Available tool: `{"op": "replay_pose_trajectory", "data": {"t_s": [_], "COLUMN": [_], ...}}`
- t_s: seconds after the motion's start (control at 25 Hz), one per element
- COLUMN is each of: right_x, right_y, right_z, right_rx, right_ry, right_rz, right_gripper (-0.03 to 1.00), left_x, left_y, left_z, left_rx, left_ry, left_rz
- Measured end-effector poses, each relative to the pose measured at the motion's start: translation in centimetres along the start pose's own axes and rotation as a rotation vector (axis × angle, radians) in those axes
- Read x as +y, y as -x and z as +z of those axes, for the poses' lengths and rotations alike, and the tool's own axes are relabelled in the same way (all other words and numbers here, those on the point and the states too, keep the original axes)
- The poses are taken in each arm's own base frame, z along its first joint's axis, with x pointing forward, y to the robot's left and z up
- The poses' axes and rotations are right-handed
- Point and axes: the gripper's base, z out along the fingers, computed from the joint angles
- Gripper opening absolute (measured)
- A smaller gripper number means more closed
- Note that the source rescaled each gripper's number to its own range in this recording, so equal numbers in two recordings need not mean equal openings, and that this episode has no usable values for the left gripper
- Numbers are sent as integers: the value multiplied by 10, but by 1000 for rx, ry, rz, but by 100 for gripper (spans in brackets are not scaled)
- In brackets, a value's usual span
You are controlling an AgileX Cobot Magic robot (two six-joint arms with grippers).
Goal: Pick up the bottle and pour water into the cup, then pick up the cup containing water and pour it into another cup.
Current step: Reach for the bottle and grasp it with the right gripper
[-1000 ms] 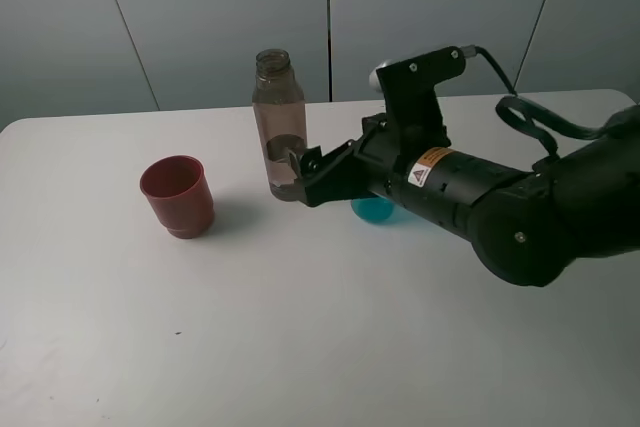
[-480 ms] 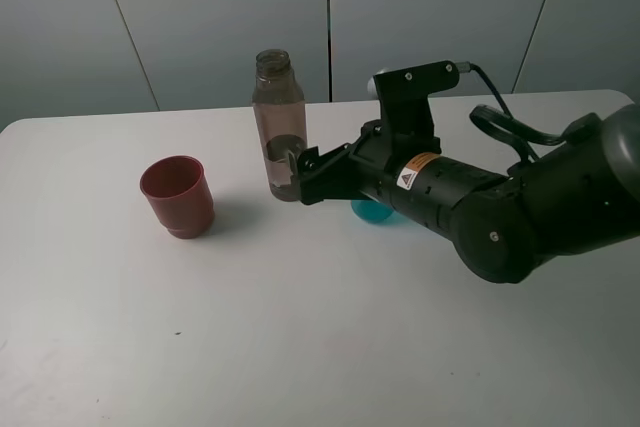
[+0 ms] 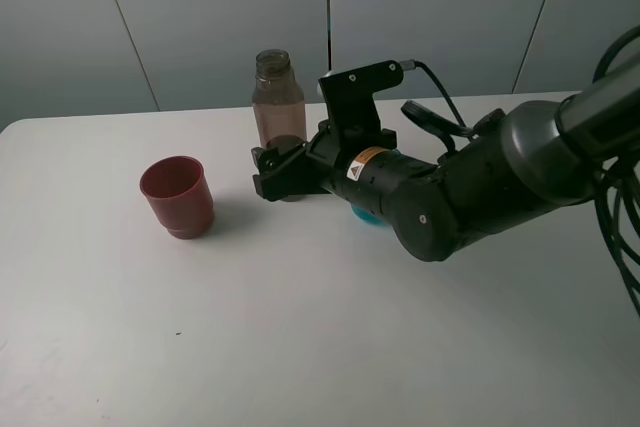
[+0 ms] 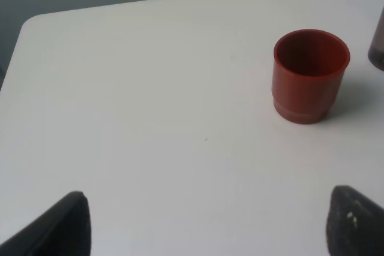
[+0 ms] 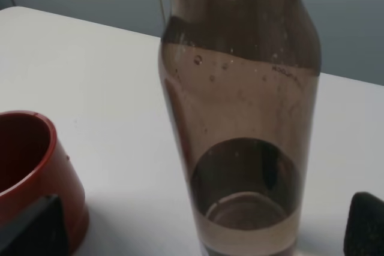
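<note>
The bottle (image 3: 278, 97) stands uncapped at the back middle of the white table, with a little water in its bottom. My right gripper (image 3: 280, 169) is open, with its fingers just short of the bottle's lower body. In the right wrist view the bottle (image 5: 240, 118) stands beyond the fingertips (image 5: 367, 223) of the right gripper (image 5: 198, 232). Only a teal sliver of the cup (image 3: 366, 214) shows under the right arm. Another cup (image 3: 177, 195), red-brown, stands left of the bottle. My left gripper (image 4: 207, 226) is open above bare table, short of that red-brown cup (image 4: 310, 76).
The white table (image 3: 300, 347) has a rounded left corner and grey wall panels behind it. The bulky right arm (image 3: 460, 192) lies across the right half of the table, with cables at its far right. A small dark speck (image 3: 178, 333) lies on the near left.
The right arm has pushed to the left. Its open fingers went from just right of the bottle to in front of its lower body. The bottle and the red-brown cup have not moved.
</note>
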Motion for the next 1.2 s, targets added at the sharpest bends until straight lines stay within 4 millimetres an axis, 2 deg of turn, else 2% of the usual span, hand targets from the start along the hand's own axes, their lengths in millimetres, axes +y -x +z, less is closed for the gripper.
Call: {"op": "replay_pose_trajectory", "data": {"t_s": [0.44, 0.72, 0.88, 1.08, 1.2], "right_x": [7, 3, 3, 8, 8], "right_y": [1, 9, 4, -1, 6], "right_z": [32, 40, 48, 53, 55], "right_rx": [-2, -21, -12, -5, -32], "right_ry": [-25, -107, -124, -177, -229], "right_rz": [9, -14, -12, 42, 74], "right_gripper": [100, 100, 100, 100, 100], "left_x": [0, 0, 0, 0, 0], "left_y": [0, 0, 0, 0, 0], "left_z": [0, 0, 0, 0, 0], "left_rx": [0, 0, 0, 0, 0], "left_ry": [2, 3, 3, 5, 5], "left_rz": [1, 7, 10, 13, 13]}}
